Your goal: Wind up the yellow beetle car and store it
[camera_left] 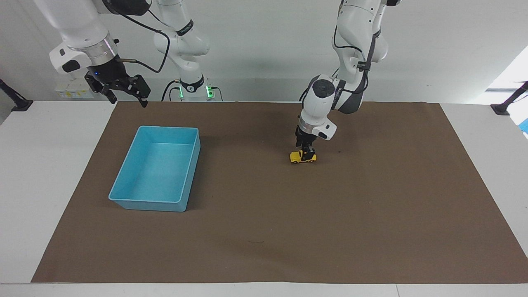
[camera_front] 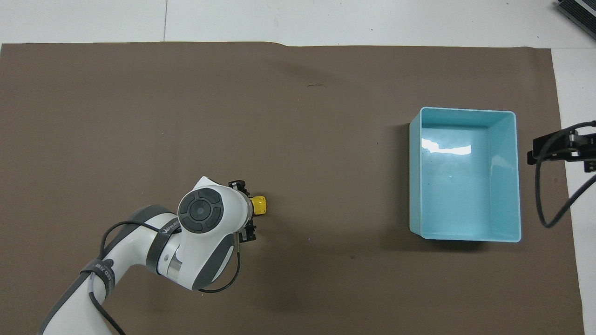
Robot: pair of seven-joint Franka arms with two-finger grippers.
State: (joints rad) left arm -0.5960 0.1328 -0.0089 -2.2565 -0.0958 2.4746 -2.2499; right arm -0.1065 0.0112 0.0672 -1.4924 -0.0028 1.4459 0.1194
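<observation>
On the brown mat [camera_left: 288,231]: one yellow toy car [camera_left: 302,157], one blue bin [camera_left: 148,205], nothing stacked; counts two arms and two grippers above them.

Near the middle of the mat: the car, small and rounded, on its wheels, flat on the mat; sits well apart from the bin, toward the left arm's end of the table from it; shows only its yellow end in the overhead view [camera_front: 259,205], the remainder covered by the wrist above.

Directly over the car: the left gripper [camera_left: 307,153], pointing straight down, low enough to meet the car's top; closed on the car or merely around it, cannot tell.

Toward the right arm's end of the mat: the bin, rectangular, open at the top, with only glare on its floor; lies with its long sides running away from the robots.

Over the white table [camera_left: 41,165] just off the mat's edge, beside the bin: the right gripper [camera_left: 126,97], raised, jaws spread wide apart, holding nothing; waits there, well apart from the car.
</observation>
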